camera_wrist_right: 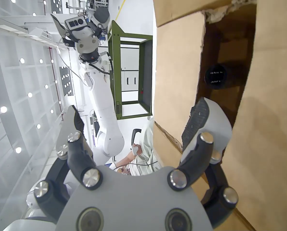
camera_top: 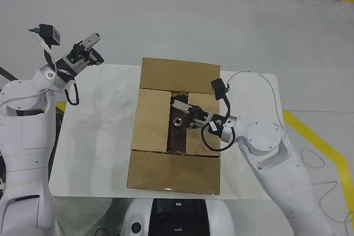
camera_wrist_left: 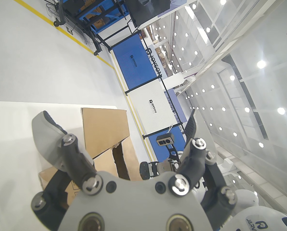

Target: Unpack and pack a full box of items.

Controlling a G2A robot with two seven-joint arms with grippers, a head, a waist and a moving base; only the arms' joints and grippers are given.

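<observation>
A cardboard box [camera_top: 176, 124] stands in the middle of the white table [camera_top: 100, 135], its top flaps spread and a dark gap open between the two side flaps. A round dark item [camera_top: 177, 122] lies inside the gap; in the right wrist view this item [camera_wrist_right: 215, 76] sits deep in the shadowed box. My right gripper [camera_top: 186, 113] hovers over the gap, open and holding nothing, one fingertip [camera_wrist_right: 201, 116] above a side flap's [camera_wrist_right: 177, 73] edge. My left gripper [camera_top: 91, 44] is raised off the table's far left corner, open and empty [camera_wrist_left: 119, 126].
The table's bare surface runs wide to the left of the box and narrower on the right. A cable [camera_top: 265, 79] loops over the far right corner. In the left wrist view the box [camera_wrist_left: 104, 131] lies below my left gripper's fingers.
</observation>
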